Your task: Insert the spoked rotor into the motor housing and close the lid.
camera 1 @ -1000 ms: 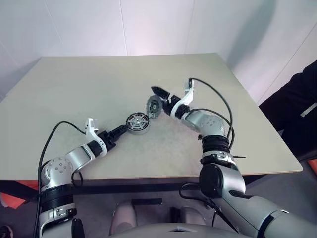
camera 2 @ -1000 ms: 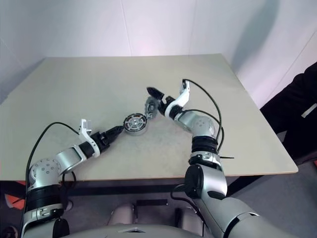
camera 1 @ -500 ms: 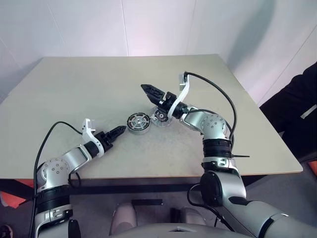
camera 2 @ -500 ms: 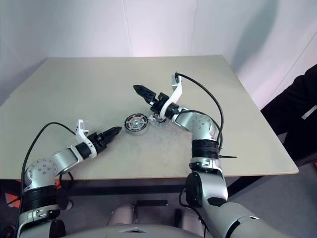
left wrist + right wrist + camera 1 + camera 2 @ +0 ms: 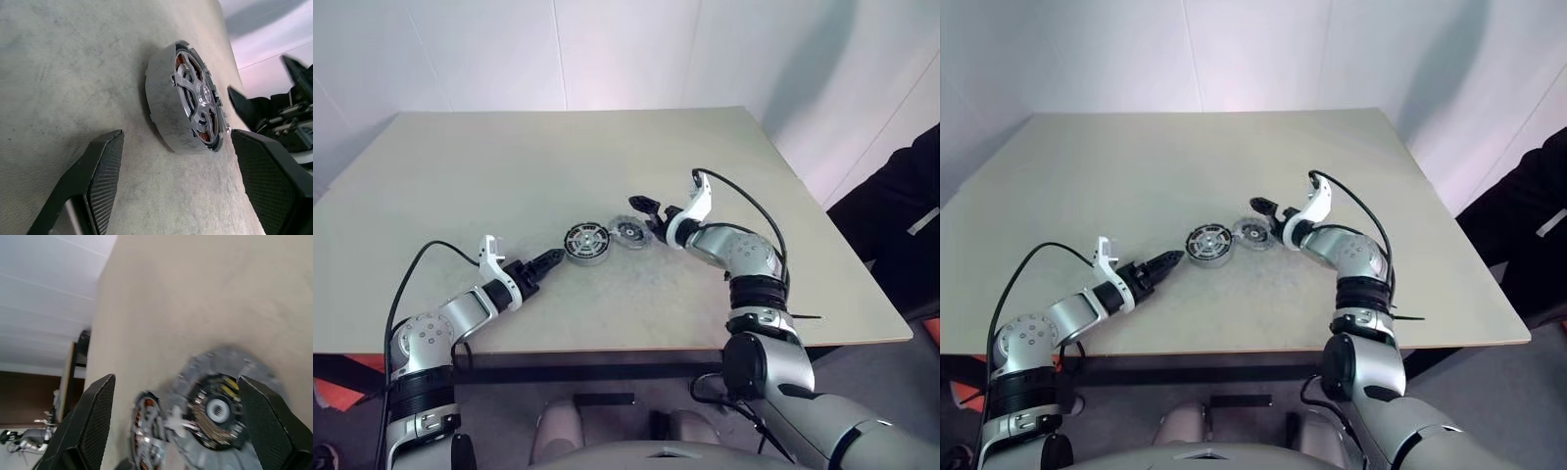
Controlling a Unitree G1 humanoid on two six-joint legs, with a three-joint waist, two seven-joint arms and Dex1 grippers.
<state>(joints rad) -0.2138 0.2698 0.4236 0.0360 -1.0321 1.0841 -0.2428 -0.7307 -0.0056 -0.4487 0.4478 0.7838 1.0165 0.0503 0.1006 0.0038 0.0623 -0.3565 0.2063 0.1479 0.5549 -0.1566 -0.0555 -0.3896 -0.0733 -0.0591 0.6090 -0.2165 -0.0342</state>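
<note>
Step in hand: rotor seems seated already; spoked rotor (image 5: pixel 195 100) sits inside the motor housing (image 5: pixel 584 243) on the table (image 5: pixel 460 186), spokes over copper windings. Lid not yet on.
Lid: lies flat just beside the housing, lid (image 5: pixel 630 232) showing its inner side up, between housing and right gripper.
Next move, as judged: grasp the lid by its rim, turn it over, set it square on the housing.
Right gripper (image 5: pixel 648 213): low over the lid, fingers spread wide, holding nothing.
Left gripper (image 5: pixel 546 261): near the housing's other side, fingers apart, empty, pointing at it.
</note>
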